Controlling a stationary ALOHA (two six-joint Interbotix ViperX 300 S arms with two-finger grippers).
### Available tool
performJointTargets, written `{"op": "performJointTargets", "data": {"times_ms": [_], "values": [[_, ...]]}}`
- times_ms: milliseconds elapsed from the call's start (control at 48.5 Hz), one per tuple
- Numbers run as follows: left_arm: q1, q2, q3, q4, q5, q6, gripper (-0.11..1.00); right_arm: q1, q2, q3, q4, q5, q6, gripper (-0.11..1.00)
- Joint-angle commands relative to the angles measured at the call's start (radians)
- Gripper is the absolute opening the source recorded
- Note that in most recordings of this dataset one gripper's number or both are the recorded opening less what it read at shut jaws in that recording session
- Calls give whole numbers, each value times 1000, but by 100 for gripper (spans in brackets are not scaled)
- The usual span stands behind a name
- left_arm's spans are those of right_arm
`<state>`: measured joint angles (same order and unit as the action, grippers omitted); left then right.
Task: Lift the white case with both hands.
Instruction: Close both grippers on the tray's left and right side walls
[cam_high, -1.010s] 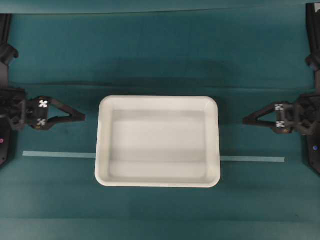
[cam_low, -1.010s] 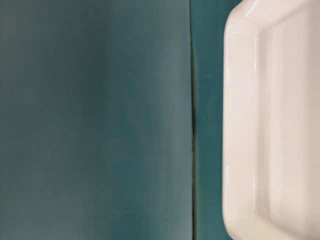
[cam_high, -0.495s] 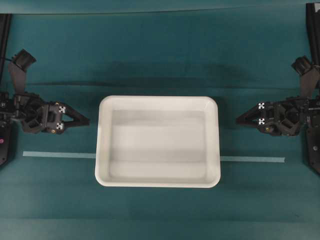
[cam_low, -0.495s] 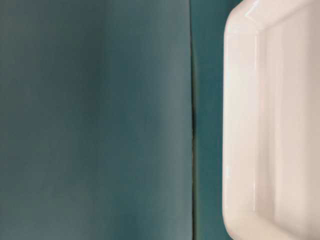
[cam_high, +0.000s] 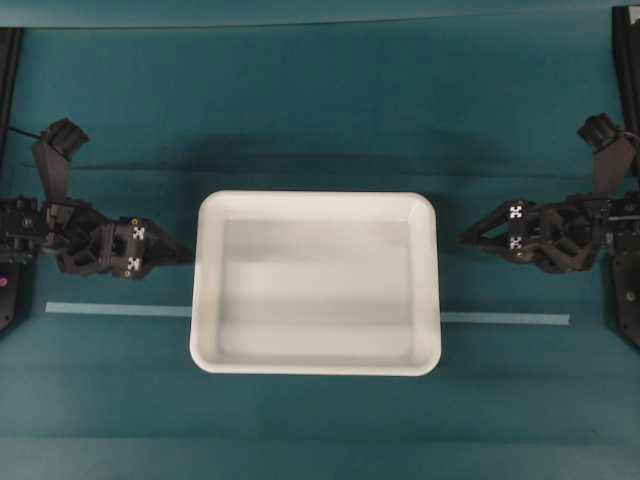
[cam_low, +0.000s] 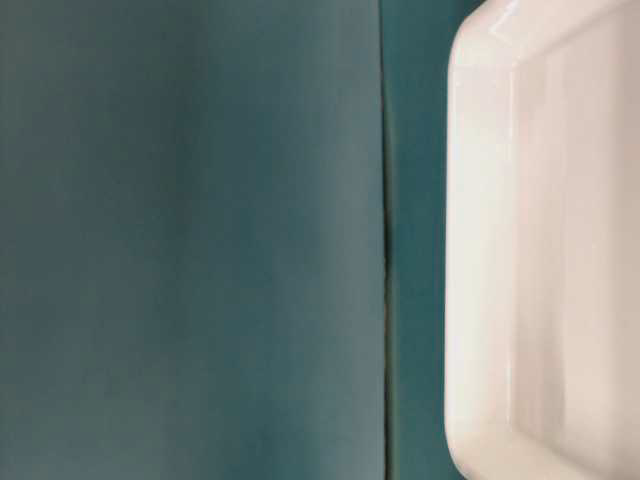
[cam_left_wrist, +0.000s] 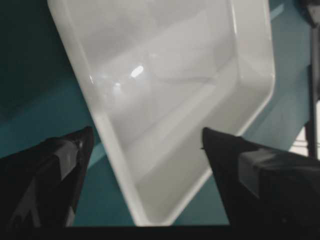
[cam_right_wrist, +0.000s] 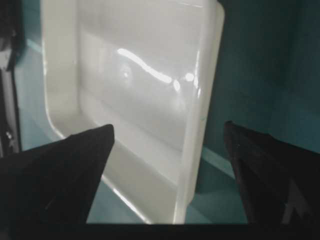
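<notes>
Both claws (cam_high: 186, 252) (cam_high: 466, 238) seemingly agape

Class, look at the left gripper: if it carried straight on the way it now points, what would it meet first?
Probably the near short rim of the white case. The open left gripper points at that side, close to it; whether it touches is unclear.

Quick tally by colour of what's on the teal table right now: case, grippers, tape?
White: 1, the white case
Black: 2, the left gripper and the right gripper, both open, one at each short end of the case
Pale: 1, the tape strip, running under the case
Total: 4
</notes>
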<state>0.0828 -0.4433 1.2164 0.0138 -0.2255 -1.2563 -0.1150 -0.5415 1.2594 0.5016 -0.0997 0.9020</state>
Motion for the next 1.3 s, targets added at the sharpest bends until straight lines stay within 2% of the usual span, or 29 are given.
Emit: {"op": "performJointTargets", "data": {"times_ms": [0, 144, 330, 515, 783, 1072, 1278], "values": [[-2, 66, 14, 3, -89, 2, 93, 23, 64, -8, -2, -60, 2, 93], [-5, 146, 28, 2, -201, 2, 93, 89, 173, -12, 3, -175, 31, 93], [-28, 210, 25, 2, -258, 2, 93, 186, 327, -11, -2, -337, 181, 93], [-34, 258, 32, 0, -308, 2, 93, 202, 422, -28, -20, -437, 230, 93], [-29, 344, -18, 0, -337, 3, 93, 201, 485, -66, -21, -440, 233, 93], [-41, 370, -43, 0, -328, 0, 93, 192, 488, -92, -15, -359, 239, 92], [-41, 364, -44, 0, -321, 0, 88, 137, 488, -135, -11, -267, 249, 82]]}}
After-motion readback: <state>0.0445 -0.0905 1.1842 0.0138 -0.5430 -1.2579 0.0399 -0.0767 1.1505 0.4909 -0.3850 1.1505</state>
